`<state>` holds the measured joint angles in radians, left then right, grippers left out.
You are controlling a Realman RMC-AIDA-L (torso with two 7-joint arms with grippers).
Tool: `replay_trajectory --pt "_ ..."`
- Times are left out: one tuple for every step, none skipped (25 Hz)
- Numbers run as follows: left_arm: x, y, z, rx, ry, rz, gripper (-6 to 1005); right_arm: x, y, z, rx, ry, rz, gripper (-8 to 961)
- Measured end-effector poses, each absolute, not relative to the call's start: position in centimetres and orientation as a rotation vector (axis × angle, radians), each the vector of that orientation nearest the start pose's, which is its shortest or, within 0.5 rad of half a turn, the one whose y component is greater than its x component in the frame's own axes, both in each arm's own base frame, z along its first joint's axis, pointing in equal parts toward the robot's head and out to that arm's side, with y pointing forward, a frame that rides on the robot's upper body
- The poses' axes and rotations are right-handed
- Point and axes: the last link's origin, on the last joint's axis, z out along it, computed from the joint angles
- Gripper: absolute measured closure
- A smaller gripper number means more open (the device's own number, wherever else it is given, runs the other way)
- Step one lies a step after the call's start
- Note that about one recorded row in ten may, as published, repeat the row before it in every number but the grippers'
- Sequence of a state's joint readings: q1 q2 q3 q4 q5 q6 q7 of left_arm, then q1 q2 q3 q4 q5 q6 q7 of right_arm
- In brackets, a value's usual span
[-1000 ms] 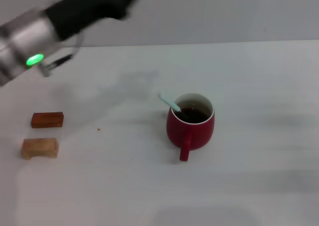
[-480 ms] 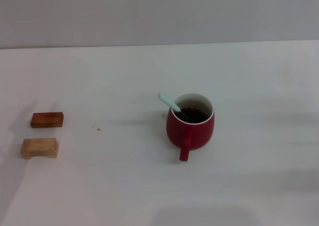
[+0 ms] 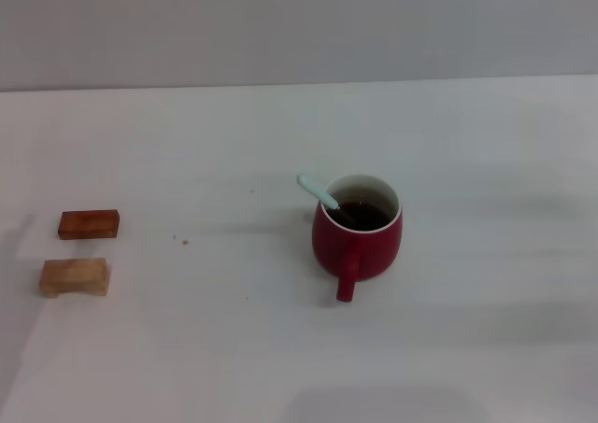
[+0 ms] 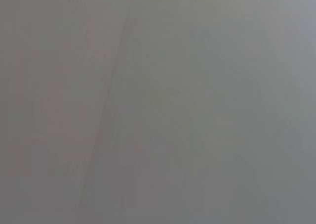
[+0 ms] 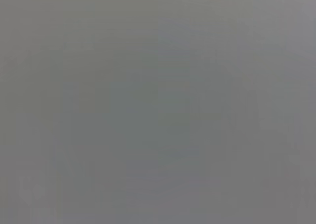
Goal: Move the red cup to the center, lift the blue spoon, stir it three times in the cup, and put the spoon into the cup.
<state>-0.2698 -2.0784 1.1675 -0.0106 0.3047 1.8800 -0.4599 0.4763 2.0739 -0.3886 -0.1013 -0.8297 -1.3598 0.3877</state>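
Note:
The red cup (image 3: 358, 235) stands upright near the middle of the white table, its handle pointing toward me, with dark liquid inside. The blue spoon (image 3: 319, 192) rests in the cup, its bowl down in the liquid and its pale handle leaning out over the far-left rim. Neither gripper shows in the head view. Both wrist views show only a plain grey surface, with no fingers and no task objects.
Two small wooden blocks lie at the table's left: a reddish-brown one (image 3: 89, 224) and a pale one (image 3: 74, 277) nearer me. The table's far edge meets a grey wall (image 3: 299, 26).
The left arm, which reached across the upper left a second ago, has withdrawn out of the head view. The cup and spoon have not moved.

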Motion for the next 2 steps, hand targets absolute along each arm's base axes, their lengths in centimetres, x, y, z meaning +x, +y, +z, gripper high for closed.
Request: replay_trajectory --pt "-32.78 22.95 4.63 -1.410 -0.316 -1.180 187 34.40 33.57 6.82 -1.278 0.492 0.888 486" --pt "-32.83 22.92 4.67 -1.410 -0.316 -1.177 155 34.40 33.57 6.82 -1.278 0.492 0.888 486"
